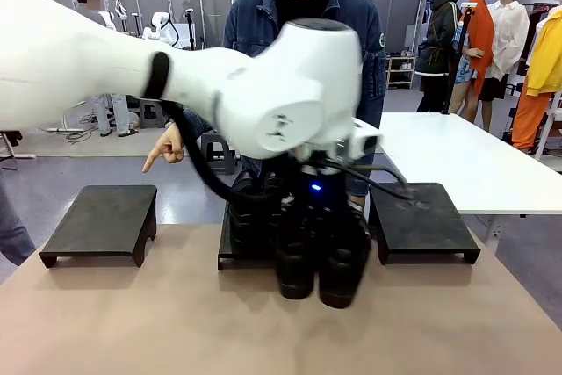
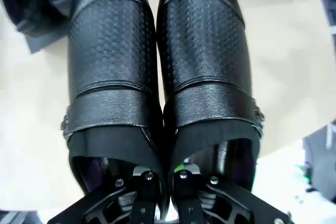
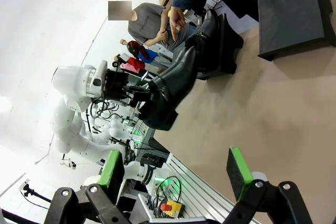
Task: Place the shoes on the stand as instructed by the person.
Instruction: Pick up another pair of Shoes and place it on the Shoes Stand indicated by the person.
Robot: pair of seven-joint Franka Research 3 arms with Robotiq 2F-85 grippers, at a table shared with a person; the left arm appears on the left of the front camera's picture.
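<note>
My left gripper (image 1: 318,217) is shut on a pair of glossy black shoes (image 1: 320,265), pinching their two inner collars together; the pair hangs roughly level just above the table in front of the middle stand (image 1: 226,248). In the left wrist view the held shoes (image 2: 157,61) lie side by side beyond my left gripper (image 2: 164,176). A second pair of shoes (image 1: 250,204) sits on the middle stand. The person (image 1: 303,15) stands behind it, one hand (image 1: 165,151) pointing down toward the left stand (image 1: 101,221). My right gripper (image 3: 176,174) is open and holds nothing, well away from the held shoes (image 3: 173,85).
A third black stand (image 1: 421,221) sits at the right, bare on top. A white table (image 1: 474,164) stands behind it. The tan table top (image 1: 132,322) has free room in front of the stands. My left arm (image 1: 176,68) spans the view from the left.
</note>
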